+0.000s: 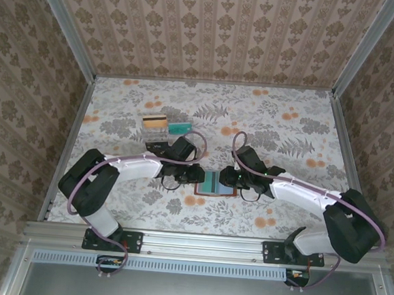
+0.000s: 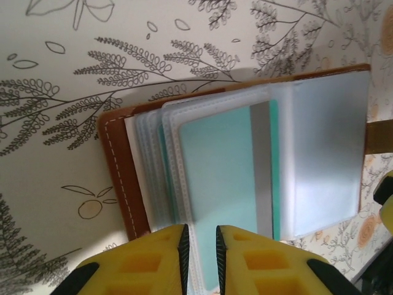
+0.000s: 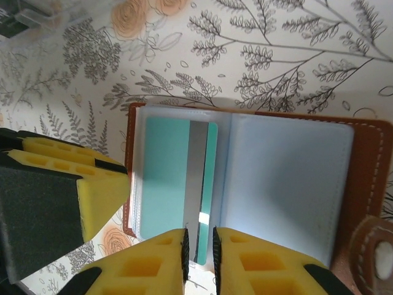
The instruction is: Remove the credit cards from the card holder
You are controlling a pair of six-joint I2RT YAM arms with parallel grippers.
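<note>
The card holder (image 1: 219,184) lies open on the flowered table between my two grippers, its brown leather (image 2: 116,166) framing clear plastic sleeves. A teal credit card (image 2: 221,184) with a grey stripe sits in the top left sleeve, and its lower end pokes out (image 3: 206,246). My left gripper (image 2: 199,246) is down on the holder's left edge, jaws closed to a narrow slit over the sleeve edges. My right gripper (image 3: 199,246) stands the same way over the teal card's striped end. Neither one pinches anything.
Two loose cards lie farther back on the table, a beige one (image 1: 155,122) and a teal one (image 1: 179,127), with a see-through piece (image 1: 157,144) just behind the left arm. Patterned walls and a metal frame (image 1: 67,144) close in the table.
</note>
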